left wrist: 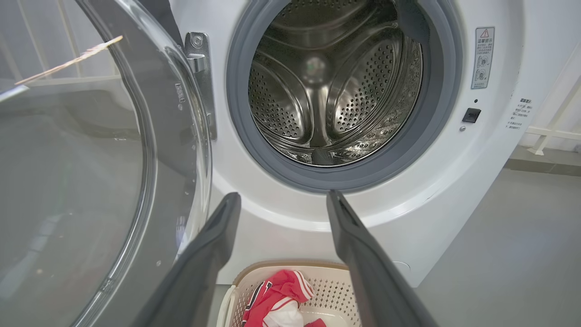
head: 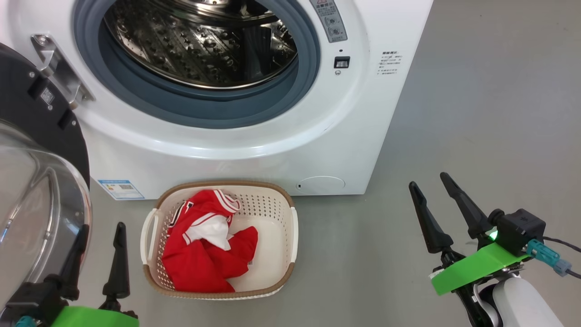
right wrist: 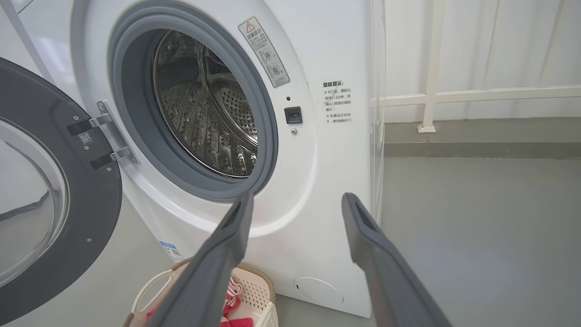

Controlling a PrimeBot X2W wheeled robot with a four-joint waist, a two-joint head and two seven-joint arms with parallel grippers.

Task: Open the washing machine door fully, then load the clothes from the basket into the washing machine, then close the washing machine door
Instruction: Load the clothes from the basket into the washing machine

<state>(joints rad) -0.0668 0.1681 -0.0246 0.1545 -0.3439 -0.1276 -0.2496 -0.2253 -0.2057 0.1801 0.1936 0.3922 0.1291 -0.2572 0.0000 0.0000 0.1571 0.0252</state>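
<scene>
Clothes [head: 204, 247] lie heaped in the left half of the basket [head: 282, 194], on the floor just before the washing machine [head: 317, 150]; the washing machine door [head: 41, 113] stands open. They look light, soft and floppy, so pinch a raised red fold. Your left claw [head: 102, 225] and right claw [head: 428, 179] are spread and empty. How many garments make up the heap is hard to tell.

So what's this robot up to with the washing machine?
It is loading laundry. The washing machine has its door swung open on the robot's left, and the drum looks empty. The red clothes lie in the basket on the floor before the machine. The left gripper and right gripper hover open on either side of it, holding nothing.
</scene>
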